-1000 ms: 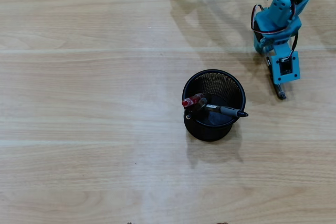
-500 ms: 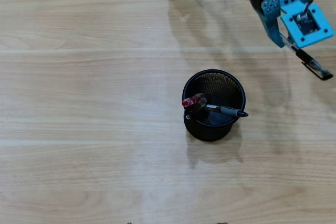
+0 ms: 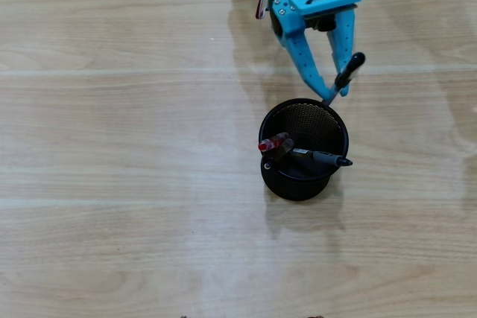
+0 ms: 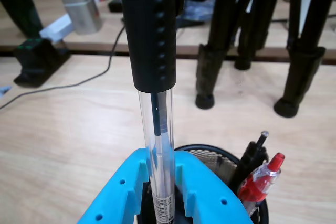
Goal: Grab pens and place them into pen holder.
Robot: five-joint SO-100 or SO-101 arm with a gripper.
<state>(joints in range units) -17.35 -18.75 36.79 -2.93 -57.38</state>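
Claw (image 3: 328, 94) clamping on a clear pen with black ends (image 3: 344, 80), hovering over the far rim of the pen holder (image 3: 272, 176), near the middle of the bench (image 3: 112, 147). In the wrist view, gripping the clear pen's barrel (image 4: 161, 145) between the blue fingers (image 4: 207, 192), black grip section pointing up and away. Sitting around mid-bench, a little to the right, holding three pens: red pen (image 3: 273, 142) leaning against the left rim in the overhead view, black pen (image 3: 322, 158) lying across toward the right rim, tip poking past it, third pen's grey end (image 3: 283, 150) showing beside the red one.
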